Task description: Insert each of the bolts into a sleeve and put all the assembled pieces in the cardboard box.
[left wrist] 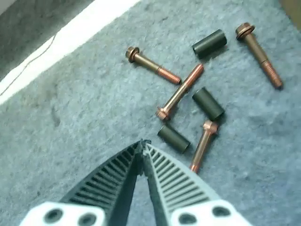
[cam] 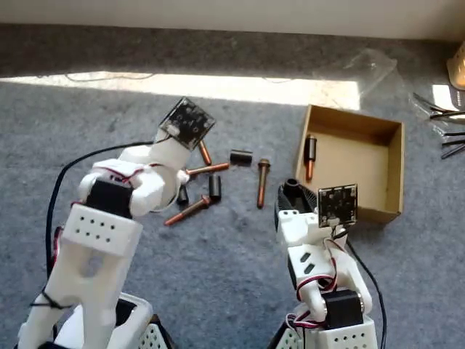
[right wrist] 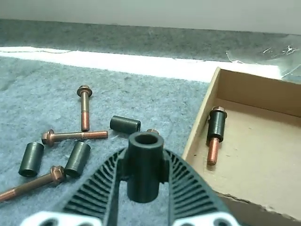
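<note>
**Inspector:** High view?

**Checker:** The brown cardboard box [cam: 356,171] holds one assembled piece [cam: 310,154]. Loose copper-coloured flanged bolts [cam: 263,182] and short black cylindrical sleeves [cam: 241,157] lie near it on the grey carpet [cam: 240,276].

**Inspector:** Left wrist view?

**Checker:** The left fingers [left wrist: 162,169] are closed on nothing, above the loose parts. From above, the arm masks that.

**Inspector:** Right wrist view?

**Checker:** The right fingers [right wrist: 101,183] grip one black sleeve [right wrist: 143,165] upright, bore apparently clear. Judged: a second insertion is in hand. Next, the left must open, take a bolt and align its shank with the bore.
</note>
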Robot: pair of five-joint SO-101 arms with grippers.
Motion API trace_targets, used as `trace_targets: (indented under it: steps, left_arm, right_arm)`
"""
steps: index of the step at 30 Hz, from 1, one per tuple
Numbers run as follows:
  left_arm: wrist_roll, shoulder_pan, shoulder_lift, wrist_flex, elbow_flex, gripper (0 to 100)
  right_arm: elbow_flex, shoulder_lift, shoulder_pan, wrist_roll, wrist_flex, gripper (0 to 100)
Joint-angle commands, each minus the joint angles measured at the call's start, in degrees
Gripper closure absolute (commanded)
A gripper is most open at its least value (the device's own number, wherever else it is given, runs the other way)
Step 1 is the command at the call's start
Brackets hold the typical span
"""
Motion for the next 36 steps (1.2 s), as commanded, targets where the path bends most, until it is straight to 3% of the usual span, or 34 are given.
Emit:
trace_targets:
  steps: [1, 5, 16, 27, 36]
  left_arm:
    - [5.7, 3.1, 10.7, 0.8, -12.1, 99]
    - [13.0, 4.4, 22.0, 1.5, -23.1, 99]
    - [29.3, 7.7, 49.2, 14.5, -50.1, 98]
    - [52.4, 2.0, 63.4, 14.3, -60.7, 98]
    - [53.6, -0.7, 68.1, 9.5, -60.7, 96]
  right_arm:
    - [-0.5, -0.7, 0.3, -0.4, -1.9, 99.5]
    - [-0.4, -0.7, 0.3, -0.4, -1.8, 99.5]
    - [3.3, -0.7, -1.0, -0.3, -2.0, 99.5]
    - [3.4, -0.7, -1.0, -0.3, -2.0, 99.5]
    - [3.4, -0.7, -1.0, -0.2, -2.0, 99.5]
